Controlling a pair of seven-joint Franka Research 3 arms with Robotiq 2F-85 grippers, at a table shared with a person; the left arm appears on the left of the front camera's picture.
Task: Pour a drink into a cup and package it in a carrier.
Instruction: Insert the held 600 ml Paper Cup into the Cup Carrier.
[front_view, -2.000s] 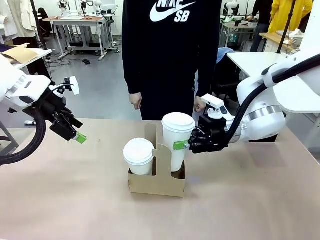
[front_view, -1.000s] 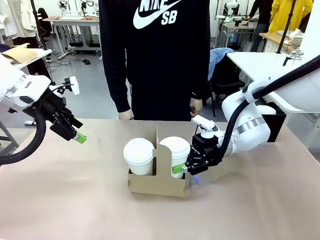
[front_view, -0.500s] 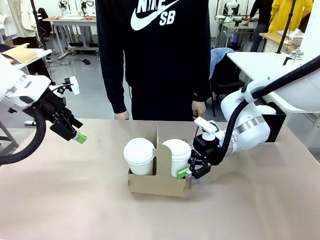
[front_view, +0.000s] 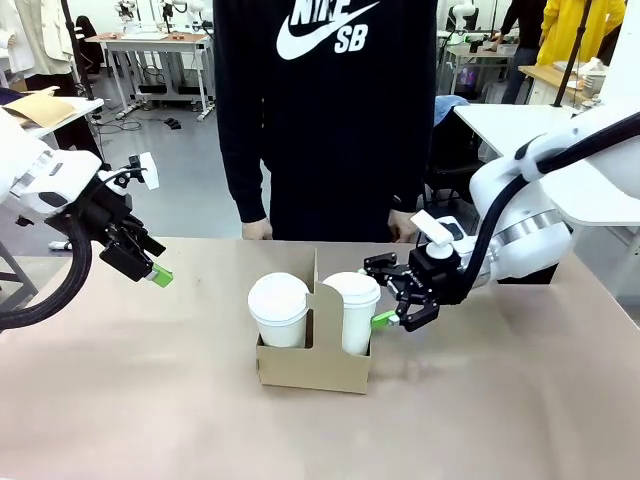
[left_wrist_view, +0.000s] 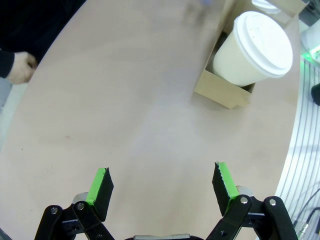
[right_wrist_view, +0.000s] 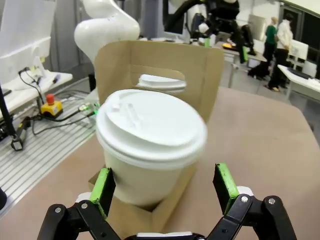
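Note:
A brown cardboard carrier (front_view: 310, 365) stands mid-table with its tall handle tab between two lidded white paper cups, the left cup (front_view: 278, 308) and the right cup (front_view: 352, 310), one in each slot. My right gripper (front_view: 383, 292) is open just right of the right cup, its fingers apart from it. In the right wrist view that cup (right_wrist_view: 150, 145) sits close ahead between the spread green pads (right_wrist_view: 102, 182), with the carrier (right_wrist_view: 155, 65) behind it. My left gripper (front_view: 160, 274) hangs open above the table's left side, far from the carrier (left_wrist_view: 222, 90). The drink is hidden under the lids.
A person in a black sweatshirt (front_view: 330, 110) stands at the far edge, hands (front_view: 256, 230) hanging near the table. A black box (front_view: 545, 262) sits behind my right arm. Bare tabletop (front_view: 150, 400) lies to the left and in front of the carrier.
My right gripper lowered the right cup into the carrier's right slot, opened, and has drawn back up and to the right. The left arm has stayed still. The person shifted sideways.

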